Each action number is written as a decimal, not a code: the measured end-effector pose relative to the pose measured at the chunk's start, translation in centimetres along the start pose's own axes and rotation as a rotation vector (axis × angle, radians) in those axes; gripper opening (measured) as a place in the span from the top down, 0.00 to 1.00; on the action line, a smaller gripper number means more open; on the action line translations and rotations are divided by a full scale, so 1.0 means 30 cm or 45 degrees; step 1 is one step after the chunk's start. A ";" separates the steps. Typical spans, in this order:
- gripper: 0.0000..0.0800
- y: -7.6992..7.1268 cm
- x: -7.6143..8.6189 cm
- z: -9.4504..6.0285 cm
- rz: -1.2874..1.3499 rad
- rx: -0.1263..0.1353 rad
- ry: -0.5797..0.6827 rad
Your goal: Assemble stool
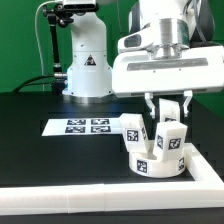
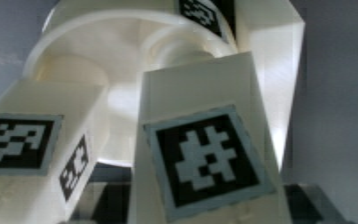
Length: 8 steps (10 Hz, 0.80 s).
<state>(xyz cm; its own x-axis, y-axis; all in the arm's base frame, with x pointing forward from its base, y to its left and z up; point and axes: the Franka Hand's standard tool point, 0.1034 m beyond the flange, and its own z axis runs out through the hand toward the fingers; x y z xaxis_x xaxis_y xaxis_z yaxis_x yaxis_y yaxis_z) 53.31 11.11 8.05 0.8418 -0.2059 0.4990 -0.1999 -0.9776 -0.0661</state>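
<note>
Since the gripper (image 1: pixel 168 111) is closed down on the top of one leg (image 1: pixel 170 138), its two fingers pinching the block from either side, I judge the step in hand to be seating that leg into the seat (image 1: pixel 150 170). Taking the seat as a clock face in the exterior view, the held leg stands at a slant near two o'clock. A second leg (image 1: pixel 133 130) leans near ten o'clock, already set into the seat. The stool parts sit in the corner of the border wall (image 1: pixel 90 196), with the marker board (image 1: pixel 58 127) out at about ten o'clock from them. Whether the seat touches the wall I cannot tell. In the wrist view the held leg fills the foreground, its tag facing the camera.

To do this well I want the leg kept at its slant, pressure going straight down its axis, and any turning done slowly about that axis. A sideways push would, I think, skid the seat or knock the neighbouring leg. I would check that the leg sits flush before letting go.
</note>
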 end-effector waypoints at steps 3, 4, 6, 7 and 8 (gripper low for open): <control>0.59 0.023 0.003 0.003 -0.005 -0.010 0.015; 0.59 0.032 0.005 0.005 -0.004 -0.013 0.026; 0.59 0.036 0.008 0.007 -0.006 -0.016 0.044; 0.59 0.036 0.009 0.007 -0.007 -0.016 0.049; 0.59 0.035 0.005 0.010 -0.005 -0.017 0.021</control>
<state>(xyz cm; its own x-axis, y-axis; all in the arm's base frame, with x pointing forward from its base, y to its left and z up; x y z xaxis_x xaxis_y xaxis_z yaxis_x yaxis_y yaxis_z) 53.39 10.04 7.81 0.8343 -0.2010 0.5133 -0.2032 -0.9777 -0.0526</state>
